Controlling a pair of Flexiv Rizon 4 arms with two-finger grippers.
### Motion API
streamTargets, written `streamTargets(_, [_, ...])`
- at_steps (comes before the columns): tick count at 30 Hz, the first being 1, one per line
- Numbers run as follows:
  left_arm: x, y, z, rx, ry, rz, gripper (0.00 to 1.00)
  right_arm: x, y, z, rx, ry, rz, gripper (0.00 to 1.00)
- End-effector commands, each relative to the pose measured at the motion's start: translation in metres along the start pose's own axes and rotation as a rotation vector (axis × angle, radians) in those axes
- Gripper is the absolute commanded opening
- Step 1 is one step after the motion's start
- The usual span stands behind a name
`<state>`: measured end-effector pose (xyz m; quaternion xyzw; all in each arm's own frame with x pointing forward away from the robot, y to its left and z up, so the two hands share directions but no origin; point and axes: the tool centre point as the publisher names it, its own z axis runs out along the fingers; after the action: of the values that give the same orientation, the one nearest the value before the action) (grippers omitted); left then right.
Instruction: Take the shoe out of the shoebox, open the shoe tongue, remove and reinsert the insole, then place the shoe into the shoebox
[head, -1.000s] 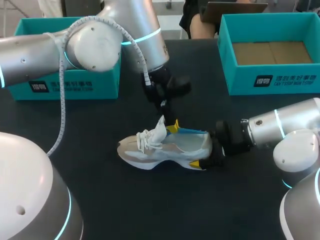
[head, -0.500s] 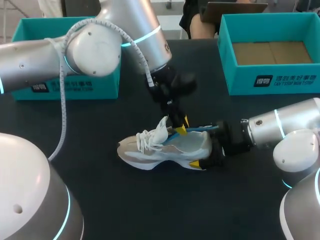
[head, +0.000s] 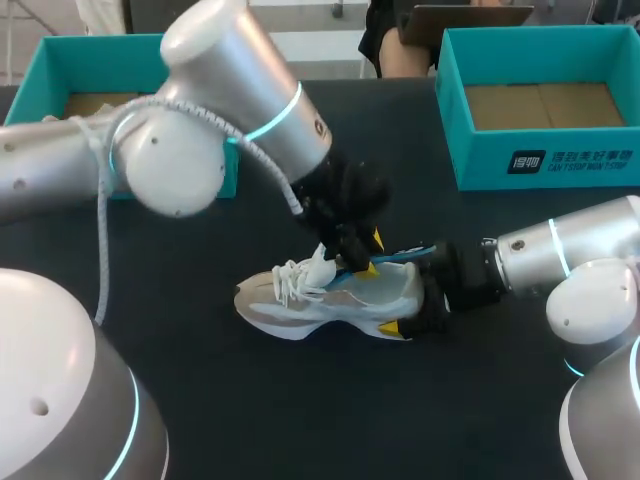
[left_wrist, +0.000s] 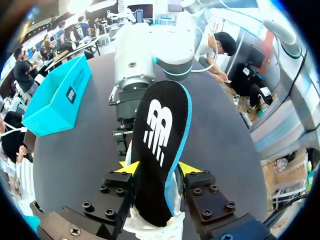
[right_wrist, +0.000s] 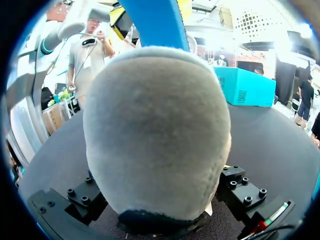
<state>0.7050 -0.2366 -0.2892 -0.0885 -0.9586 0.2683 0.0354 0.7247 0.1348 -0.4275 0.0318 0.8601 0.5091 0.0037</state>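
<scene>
L gripper (head: 368, 254) is part open, w/ the insole (head: 402, 256) btwn both yellow tips just above the collar of the shoe (head: 330, 300). Insole's long axis runs along the shoe, free end out over the heel twd the R arm. R gripper (head: 420, 296) clamps the heel from behind. Shoe sits upright on the table (head: 200, 380), mid-way btwn the arms. L arm is nearest the opening, so I'd say the next move hinges on keeping insole in line w/ it

White logo (left_wrist: 156, 131) on insole (left_wrist: 150, 200); shoebox (head: 480, 165) print (head: 570, 160) seems illegible.
</scene>
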Motion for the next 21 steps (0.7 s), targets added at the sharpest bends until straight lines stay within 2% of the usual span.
streamTargets(1, [-0.001, 0.002, 0.013, 0.023, -0.091, -0.003, 0.43, -0.001, -0.003, 0.006, 0.004, -0.001, 0.001, 0.0])
streamTargets(7, [-0.014, 0.0, 0.026, 0.05, -0.158, -0.015, 0.44, -0.001, -0.003, 0.006, 0.004, -0.001, 0.001, 0.0])
streamTargets(13, [-0.02, 0.0, 0.033, 0.057, -0.173, -0.032, 0.42, -0.001, -0.003, 0.006, 0.004, -0.001, 0.001, 0.0])
streamTargets(14, [-0.021, 0.0, 0.034, 0.056, -0.174, -0.035, 0.38, -0.001, -0.003, 0.006, 0.004, -0.001, 0.001, 0.0])
streamTargets(15, [-0.021, 0.0, 0.034, 0.056, -0.174, -0.036, 0.26, -0.001, -0.003, 0.006, 0.004, -0.001, 0.001, 0.0])
streamTargets(16, [-0.02, -0.001, 0.032, 0.057, -0.174, -0.04, 0.01, -0.001, -0.003, 0.006, 0.004, -0.001, 0.001, 0.0])
streamTargets(21, [-0.015, -0.001, 0.018, 0.063, -0.139, -0.051, 0.0, -0.001, -0.003, 0.006, 0.004, -0.001, 0.001, 0.0])
